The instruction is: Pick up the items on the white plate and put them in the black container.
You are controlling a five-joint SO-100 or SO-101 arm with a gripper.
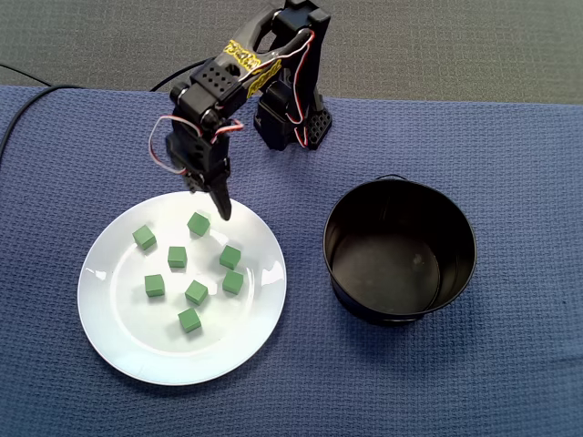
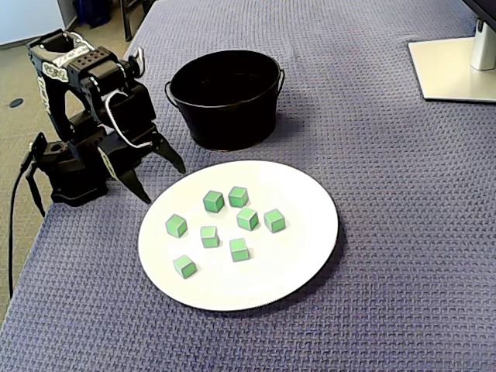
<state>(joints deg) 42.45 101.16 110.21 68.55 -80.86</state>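
Several small green cubes (image 1: 197, 292) (image 2: 247, 218) lie scattered on the white plate (image 1: 123, 341) (image 2: 302, 267), none touching the arm. The black container (image 1: 401, 309) (image 2: 225, 124), a bucket with a thin handle, stands empty beside the plate. My gripper (image 1: 209, 202) (image 2: 161, 182) points down at the plate's rim on the arm's side, close to the nearest cube (image 1: 199, 223). In both fixed views its jaws stand spread apart with nothing between them. One dark fingertip (image 2: 180, 167) hangs at the plate's rim, near the closest cube.
A blue woven cloth (image 1: 510, 382) covers the table. The arm's base (image 1: 291, 118) (image 2: 74, 182) stands at the cloth's edge behind the plate. A white monitor foot (image 2: 453, 70) sits in the far corner. A black cable (image 2: 12, 232) hangs off the table edge.
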